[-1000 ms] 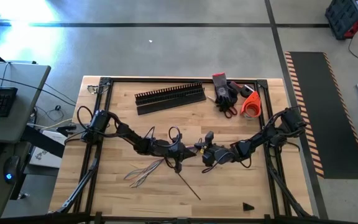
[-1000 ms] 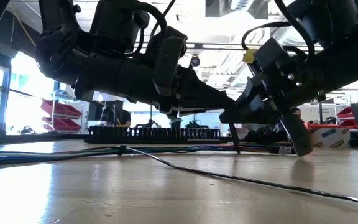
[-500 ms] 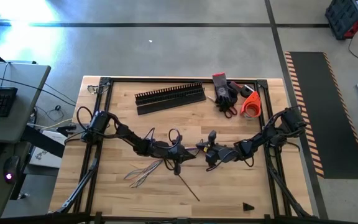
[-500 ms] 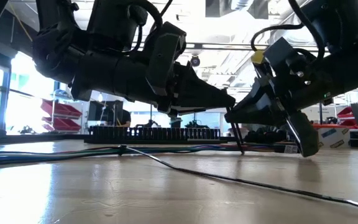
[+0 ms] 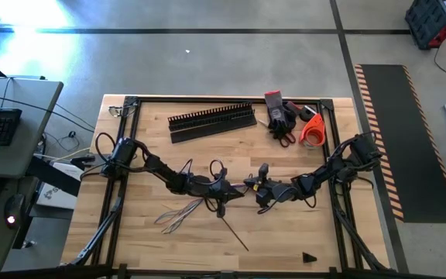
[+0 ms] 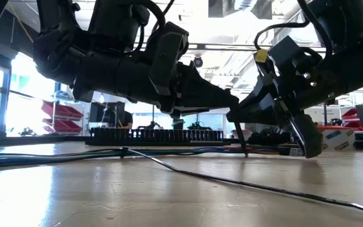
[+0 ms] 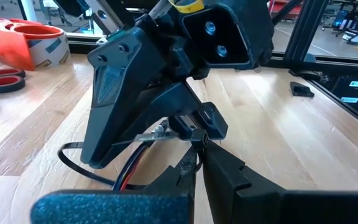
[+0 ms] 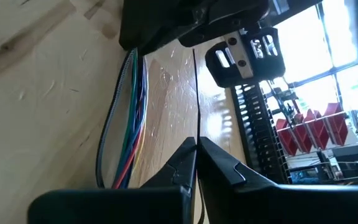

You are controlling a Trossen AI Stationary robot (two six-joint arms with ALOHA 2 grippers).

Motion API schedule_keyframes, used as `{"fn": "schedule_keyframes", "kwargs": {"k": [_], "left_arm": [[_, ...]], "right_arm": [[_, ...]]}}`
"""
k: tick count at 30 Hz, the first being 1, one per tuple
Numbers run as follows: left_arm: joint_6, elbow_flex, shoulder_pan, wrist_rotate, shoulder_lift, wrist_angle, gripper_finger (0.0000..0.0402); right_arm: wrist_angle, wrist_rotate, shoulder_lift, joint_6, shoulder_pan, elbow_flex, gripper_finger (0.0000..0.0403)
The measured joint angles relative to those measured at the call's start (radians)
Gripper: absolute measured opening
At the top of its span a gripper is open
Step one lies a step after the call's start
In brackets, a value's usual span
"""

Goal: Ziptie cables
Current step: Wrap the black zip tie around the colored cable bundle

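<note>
**Both claws meet over the ziptie, mid-surface**

I take the duct (image 5: 212,122) as my landmark; it lies along the far side of the surface (image 5: 145,236). Starting nearer me and left of the duct's left end, the cables (image 5: 178,215) fan out loose on the wood, their bundled end running toward the middle. In my right wrist view they show as thin parallel wires (image 8: 126,124) lying flat.

Below the duct's middle, my left claw (image 5: 224,191) sits low, fingers pressed together; in the left wrist view they pinch a thin black strip. Another strip, the ziptie (image 5: 233,232), trails from the cables toward me and rightward, away from the duct.

Just right of it, below the duct's right end, my right claw (image 5: 259,190) faces the left one, nearly touching. Its fingers are pressed together too, on the left claw's thin black strip as far as the right wrist view shows.

Right of the duct lie gloves (image 5: 280,115), scissors (image 5: 286,136) and an orange tape roll (image 5: 312,129).
</note>
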Motion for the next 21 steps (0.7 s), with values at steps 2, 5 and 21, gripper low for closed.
{"fn": "schedule_keyframes", "kwargs": {"k": [2,5,21], "left_arm": [[-0.002,0.000,0.000,0.000,0.000,0.000,0.0000],[-0.003,0.000,0.000,0.000,0.000,0.006,0.0000],[-0.002,0.000,0.000,0.000,0.000,0.007,0.0000]], "right_arm": [[-0.014,0.000,0.000,0.000,0.000,0.015,0.0000],[-0.024,-0.001,0.000,0.000,0.000,0.037,0.0000],[-0.085,0.029,0.000,0.043,0.007,0.038,0.0000]]}}
